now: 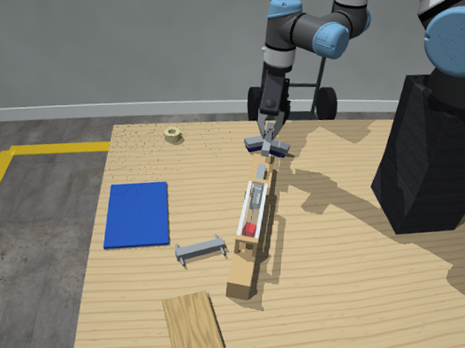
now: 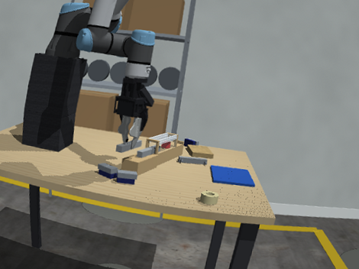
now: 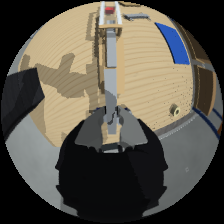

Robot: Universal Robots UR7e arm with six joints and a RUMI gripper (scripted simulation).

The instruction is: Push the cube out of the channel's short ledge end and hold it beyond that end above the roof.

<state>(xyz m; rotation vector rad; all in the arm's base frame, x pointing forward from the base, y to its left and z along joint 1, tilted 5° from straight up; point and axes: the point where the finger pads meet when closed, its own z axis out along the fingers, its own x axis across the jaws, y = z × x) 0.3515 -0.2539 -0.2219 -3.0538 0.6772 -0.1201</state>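
Note:
The red cube (image 1: 249, 229) sits inside the long wooden channel (image 1: 252, 225), under its white-railed roof, toward the end away from the arm. It also shows in the exterior view (image 2: 166, 145) and at the top of the wrist view (image 3: 109, 10). My gripper (image 1: 267, 137) hangs just beyond the channel's other end and is shut on a grey stick (image 2: 128, 147). The stick (image 3: 109, 95) points along the channel's line. A second grey bar (image 1: 258, 194) lies inside the channel between the stick and the cube.
Two grey-and-blue blocks (image 1: 266, 146) lie under the gripper at the channel's end. A grey tool with cross pins (image 1: 200, 249), a blue mat (image 1: 138, 214), a wooden board (image 1: 194, 326) and a tape ring (image 1: 173, 134) lie to the left. The black robot pedestal (image 1: 433, 161) stands at the right.

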